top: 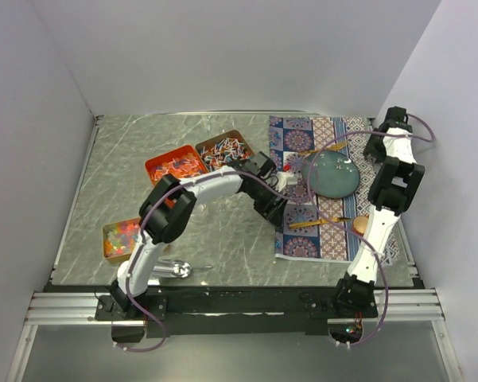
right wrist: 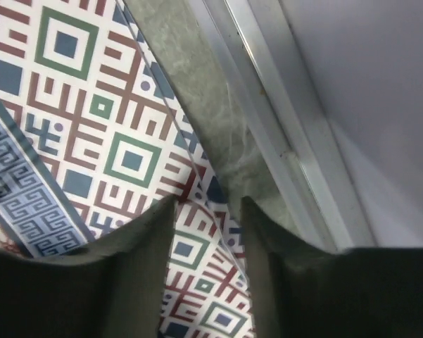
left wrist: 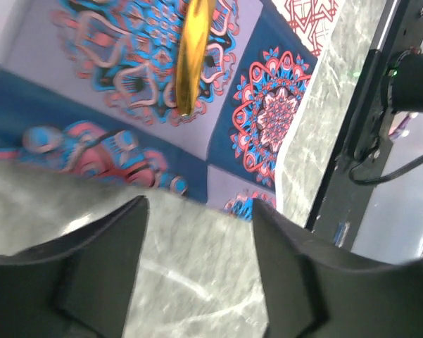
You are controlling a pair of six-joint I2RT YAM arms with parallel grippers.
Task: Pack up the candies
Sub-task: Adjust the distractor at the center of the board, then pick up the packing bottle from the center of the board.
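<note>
Wrapped candies fill a red tin and a brown tin at the back left. Bead-like candies fill an orange tin at the front left. A few small pieces lie on the teal plate. My left gripper is open and empty, low over the marble beside the mat's edge. My right gripper is open and empty over the mat's far right edge. No candy shows in either wrist view.
A gold spoon lies on the patterned mat in front of the plate; its handle shows in the left wrist view. Another gold utensil lies behind the plate. A silver utensil lies near the left arm's base. Walls enclose the table.
</note>
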